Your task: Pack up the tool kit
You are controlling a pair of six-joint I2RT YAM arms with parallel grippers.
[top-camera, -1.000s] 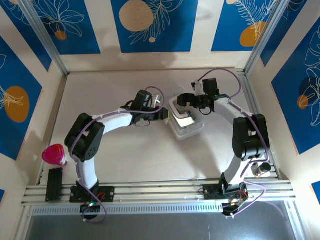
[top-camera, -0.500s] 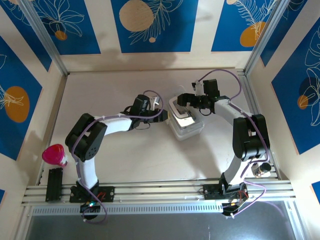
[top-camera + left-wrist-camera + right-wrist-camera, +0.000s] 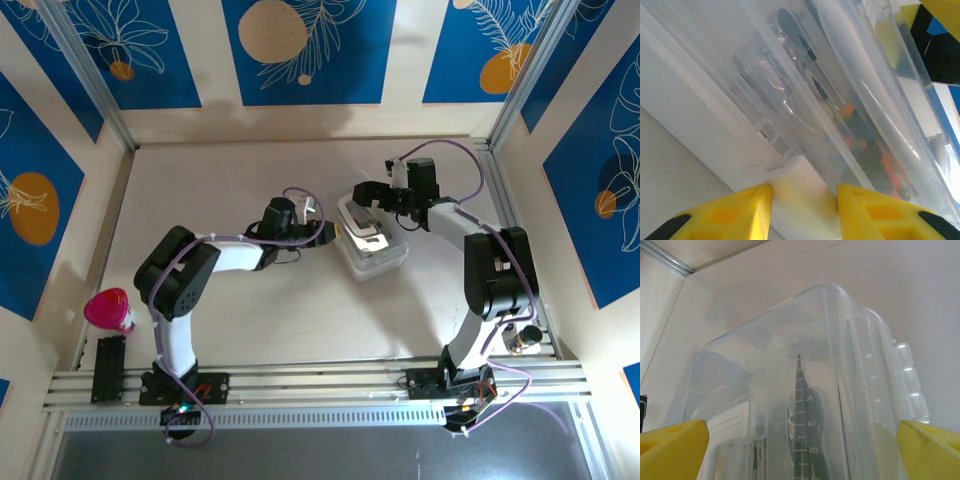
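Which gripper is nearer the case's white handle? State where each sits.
Left. The left gripper clamps the white handle between its fingers; the right gripper stands open at the case's far end.

The clear rectangular plastic case (image 3: 378,262) is smooth and glossy, catching glare. Its white plastic tab (image 3: 799,187) looks satin. The pale table (image 3: 250,330) is matt, and the pink cup (image 3: 108,310) at near left is shiny plastic.

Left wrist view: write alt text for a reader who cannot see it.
The left gripper clamps a white tab on the edge of the clear case, seen very close. Through the wall, blurred tools with orange and black parts lie inside.
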